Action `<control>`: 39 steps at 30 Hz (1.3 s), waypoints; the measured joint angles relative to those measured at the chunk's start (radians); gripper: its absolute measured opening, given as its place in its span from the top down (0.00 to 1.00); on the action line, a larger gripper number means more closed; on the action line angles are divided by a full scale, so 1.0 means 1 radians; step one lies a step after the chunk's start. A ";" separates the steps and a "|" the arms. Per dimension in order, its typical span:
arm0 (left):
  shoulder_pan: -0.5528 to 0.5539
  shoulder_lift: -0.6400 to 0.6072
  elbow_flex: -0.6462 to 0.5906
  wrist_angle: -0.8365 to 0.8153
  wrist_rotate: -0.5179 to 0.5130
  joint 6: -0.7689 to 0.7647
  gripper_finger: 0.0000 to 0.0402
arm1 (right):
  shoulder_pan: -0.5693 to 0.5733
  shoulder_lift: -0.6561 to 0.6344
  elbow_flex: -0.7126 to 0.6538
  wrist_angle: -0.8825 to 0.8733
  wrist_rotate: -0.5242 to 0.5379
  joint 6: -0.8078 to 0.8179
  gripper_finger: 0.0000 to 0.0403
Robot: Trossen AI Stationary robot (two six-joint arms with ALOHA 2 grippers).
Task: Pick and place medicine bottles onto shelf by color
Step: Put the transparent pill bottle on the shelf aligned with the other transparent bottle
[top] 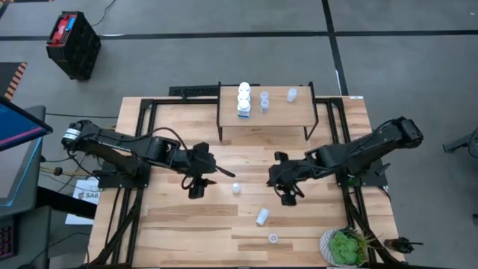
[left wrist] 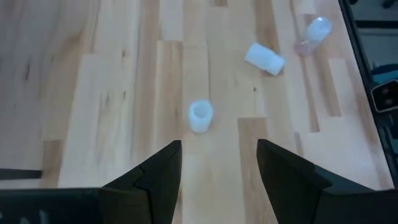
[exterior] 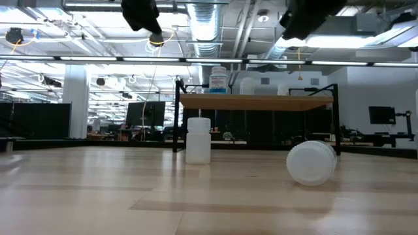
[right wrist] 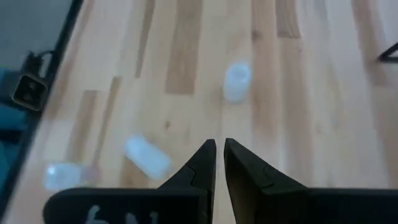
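Two grippers above table, left gripper [left wrist: 217, 168] half open, right gripper [right wrist: 219, 163] nearly closed, both empty.

Very little writing can be read. On a white sheet of paper [top: 84, 196] lying on the floor beside the worktop's left edge, seen from above, the printed letters "SA" show, with the rest hidden under the frame. A bottle on the shelf [exterior: 219, 79] carries a blue and white label, its print too small to read. No other text is legible.
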 joint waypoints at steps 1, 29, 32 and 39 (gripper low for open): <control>-0.007 0.002 0.000 0.001 0.000 0.000 0.52 | 0.005 0.002 -0.001 0.002 -0.013 0.026 0.86; -0.094 0.109 0.000 0.013 0.003 0.018 0.52 | 0.516 0.229 0.276 -0.125 0.194 0.505 0.91; -0.095 0.109 0.000 0.021 -0.003 0.015 0.52 | 0.518 0.286 0.276 -0.101 0.171 0.519 0.89; -0.094 0.109 0.000 0.029 -0.008 0.012 0.52 | 0.461 0.376 0.276 -0.087 -0.002 0.635 0.77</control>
